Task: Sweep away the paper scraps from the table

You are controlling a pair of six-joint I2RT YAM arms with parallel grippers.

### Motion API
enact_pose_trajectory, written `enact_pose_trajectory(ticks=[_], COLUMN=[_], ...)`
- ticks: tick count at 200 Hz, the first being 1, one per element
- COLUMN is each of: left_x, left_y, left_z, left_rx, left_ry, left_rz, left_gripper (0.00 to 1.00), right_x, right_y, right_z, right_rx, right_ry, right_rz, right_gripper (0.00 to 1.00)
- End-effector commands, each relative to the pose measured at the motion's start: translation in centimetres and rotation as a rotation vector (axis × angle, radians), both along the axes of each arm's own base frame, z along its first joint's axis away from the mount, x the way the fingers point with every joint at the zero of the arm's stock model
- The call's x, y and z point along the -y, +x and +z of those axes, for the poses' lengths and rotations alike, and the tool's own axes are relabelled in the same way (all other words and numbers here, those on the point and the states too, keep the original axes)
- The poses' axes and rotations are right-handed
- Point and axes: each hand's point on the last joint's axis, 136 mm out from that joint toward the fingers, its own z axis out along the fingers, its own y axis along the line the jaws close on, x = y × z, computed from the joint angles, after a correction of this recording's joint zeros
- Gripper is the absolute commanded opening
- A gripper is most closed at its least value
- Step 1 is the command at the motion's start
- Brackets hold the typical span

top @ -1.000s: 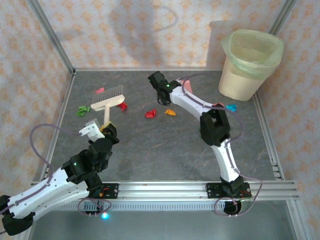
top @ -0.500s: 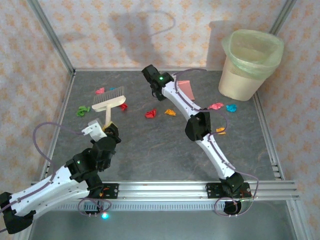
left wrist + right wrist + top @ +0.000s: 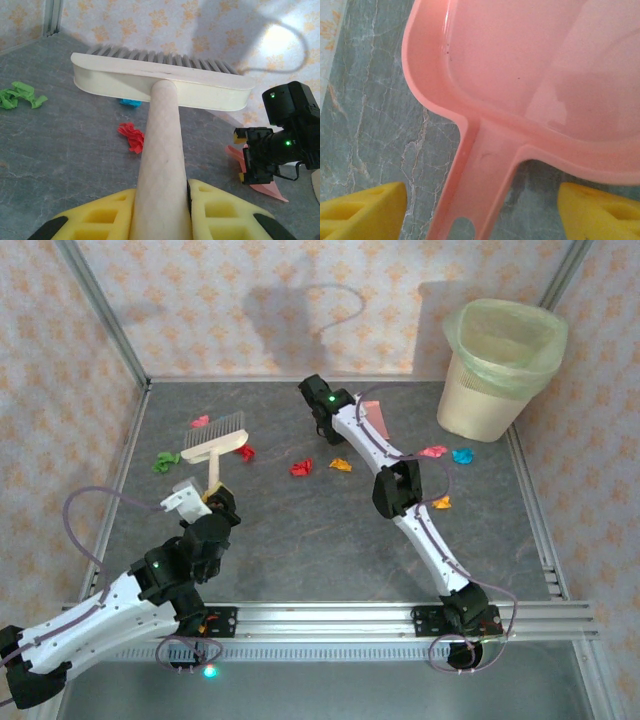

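Note:
Paper scraps lie over the table: pink, green, red, red, orange, pink, blue, orange. The left wrist view has green, red and blue ones. My left gripper is shut on the handle of a cream brush. At the back, my right gripper stands open, with the handle of the pink dustpan between its fingers and clear of both.
A cream bin with a green liner stands at the back right corner. Floral walls close the back and sides. An aluminium rail runs along the near edge by the arm bases.
The right arm has stretched out, its elbow swinging down and left, which uncovers the dustpan and the scraps near the bin. The left arm and brush have barely moved.

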Motion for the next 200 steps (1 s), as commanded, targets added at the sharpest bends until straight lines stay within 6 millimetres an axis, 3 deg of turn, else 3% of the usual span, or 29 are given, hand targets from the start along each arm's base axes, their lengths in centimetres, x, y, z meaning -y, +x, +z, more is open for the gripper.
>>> enact_pose_trajectory(ticks=[1,45,115,143,200], left_x=[-0.8,-0.4,-0.6,-0.5,-0.7], left_y=[0.2,0.5,0.4,0.5,0.4], left_z=[0.3,0.0,0.1,-0.1,0.1], left_rx=[0.025,0.007,0.015,0.011,0.015], left_ry=[-0.004,0.013,0.004,0.007,0.019], left_rz=[0.059,0.052,0.053,0.048,0.059], left_gripper=[0.00,0.00,0.00,0.00,0.00], right_x=[0.0,-0.1,1.0,2.5,3.2], right_y=[1.4,1.7,1.3,1.0,0.2], right_z=[0.4,-0.6,-1.4,0.4,4.2], right_rx=[0.050,0.045,0.013,0.024,0.023], right_ry=[-0.001,0.011,-0.037,-0.122,-0.196], right_rz=[0.017,0.020,0.013,0.014,0.116], right_gripper=[0.78,0.77,0.51,0.43,0.26])
